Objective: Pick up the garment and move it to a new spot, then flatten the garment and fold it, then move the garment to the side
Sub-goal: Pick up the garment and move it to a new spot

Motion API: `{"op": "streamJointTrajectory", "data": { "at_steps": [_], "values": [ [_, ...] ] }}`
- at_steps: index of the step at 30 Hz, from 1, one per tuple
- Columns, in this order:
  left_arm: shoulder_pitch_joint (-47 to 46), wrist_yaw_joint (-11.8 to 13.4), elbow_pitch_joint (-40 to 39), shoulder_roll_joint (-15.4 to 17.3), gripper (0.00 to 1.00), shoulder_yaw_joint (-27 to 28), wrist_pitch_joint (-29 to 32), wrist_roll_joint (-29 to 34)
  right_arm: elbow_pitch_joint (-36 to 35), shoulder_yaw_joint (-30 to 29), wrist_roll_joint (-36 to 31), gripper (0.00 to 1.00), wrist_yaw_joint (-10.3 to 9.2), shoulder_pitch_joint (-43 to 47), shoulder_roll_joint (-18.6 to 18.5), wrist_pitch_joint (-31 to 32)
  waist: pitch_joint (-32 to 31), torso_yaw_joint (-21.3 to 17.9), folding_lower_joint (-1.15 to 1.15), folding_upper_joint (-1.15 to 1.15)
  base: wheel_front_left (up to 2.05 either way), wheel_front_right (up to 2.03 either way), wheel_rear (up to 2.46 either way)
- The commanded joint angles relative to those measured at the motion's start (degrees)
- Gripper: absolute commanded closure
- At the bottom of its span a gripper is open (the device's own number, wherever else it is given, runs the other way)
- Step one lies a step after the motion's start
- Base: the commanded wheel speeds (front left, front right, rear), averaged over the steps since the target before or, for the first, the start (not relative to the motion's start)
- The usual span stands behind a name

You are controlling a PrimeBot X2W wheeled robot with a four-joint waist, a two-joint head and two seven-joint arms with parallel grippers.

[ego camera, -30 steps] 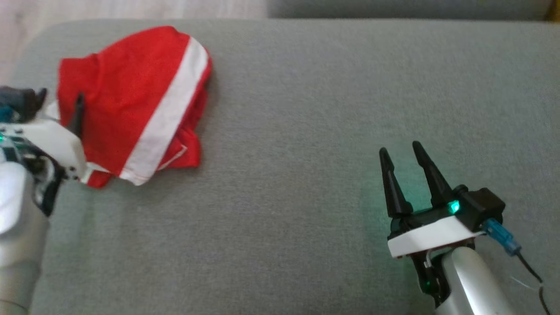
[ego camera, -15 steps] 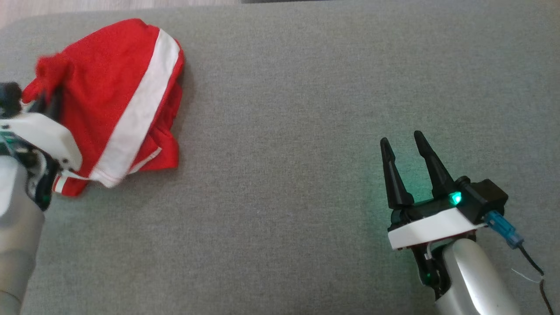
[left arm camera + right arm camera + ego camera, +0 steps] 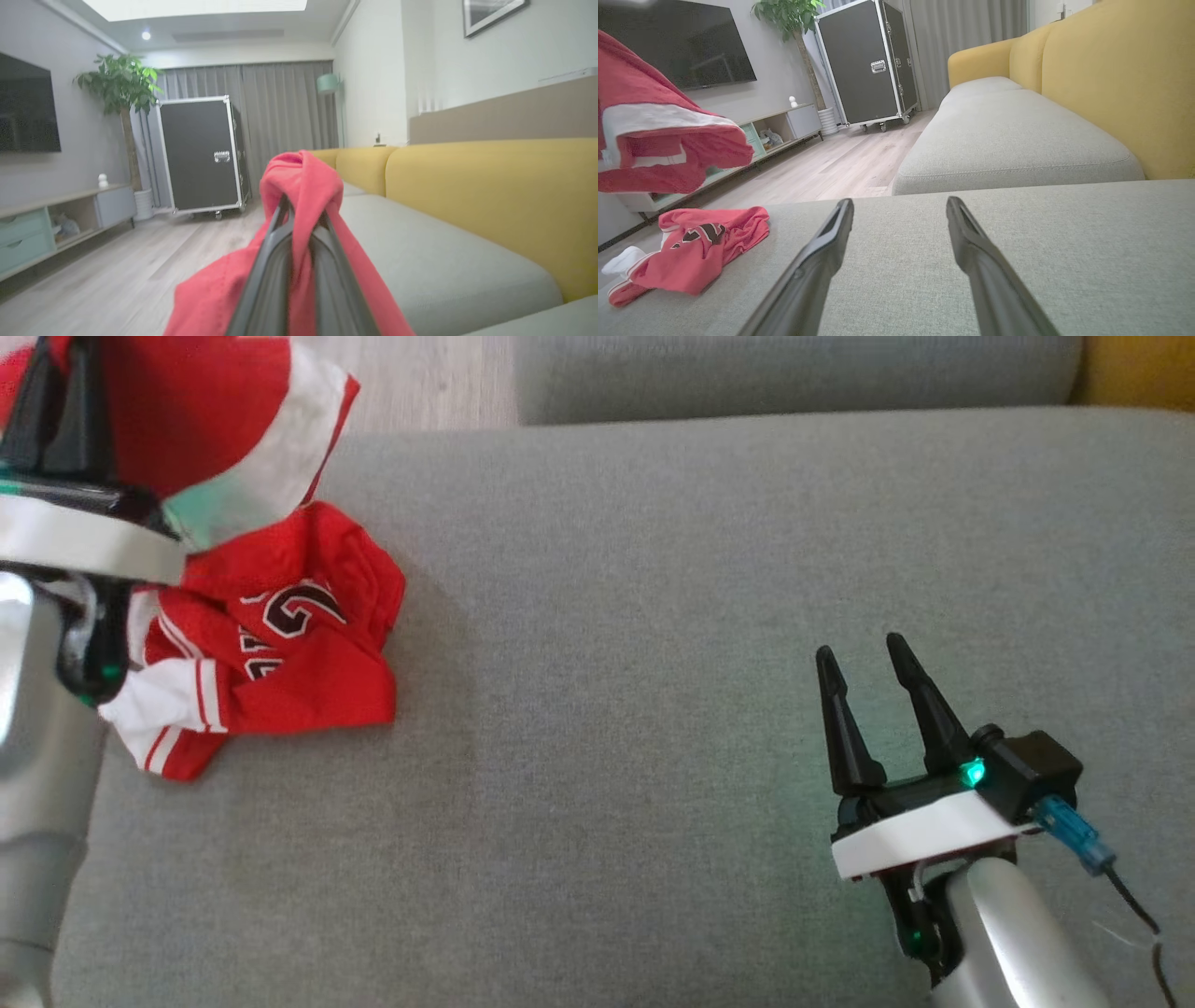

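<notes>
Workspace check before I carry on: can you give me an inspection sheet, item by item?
Surface: grey sofa cushion, flat, carrying only a second red garment.
Job's things: red garment with white stripes, lifted off the cushion.
Clutter: the second red garment, with lettering, crumpled on the cushion's left end.
Grippers: left gripper shut on the raised garment; right gripper open and empty, at the cushion's right.
Cables: blue plug and black cable at the right wrist, well away from the cloth.
Surroundings: yellow backrest, black wheeled case, potted plant, TV, wooden floor.
</notes>
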Motion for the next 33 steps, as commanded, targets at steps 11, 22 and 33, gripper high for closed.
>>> {"op": "streamJointTrajectory", "data": {
  "at_steps": [11, 22, 33],
  "values": [
    [4.82, 2.70, -15.33, 0.77, 1.00, 0.10, 0.39, 2.71, -1.43, 1.82, 1.36, 0.00, -0.04, 0.79, -0.19, -0.62, -2.57, -2.88, 0.01, 0.00, 0.00, 0.00, 0.00],
    [6.71, 2.87, -19.12, -5.04, 1.00, -8.78, 9.70, 3.35, -3.46, 2.43, 3.03, 0.00, -0.04, -1.73, -0.19, -0.62, 0.05, -11.96, 0.01, 0.00, 0.00, 0.00, 0.00],
    [0.01, 2.41, -8.16, -16.68, 0.00, -15.33, 7.57, 4.91, -7.24, 1.70, 6.18, 0.00, -0.04, -4.61, -0.19, -0.62, 6.38, -21.66, 0.01, 0.00, 0.00, 0.00, 0.00]
  ]
}}
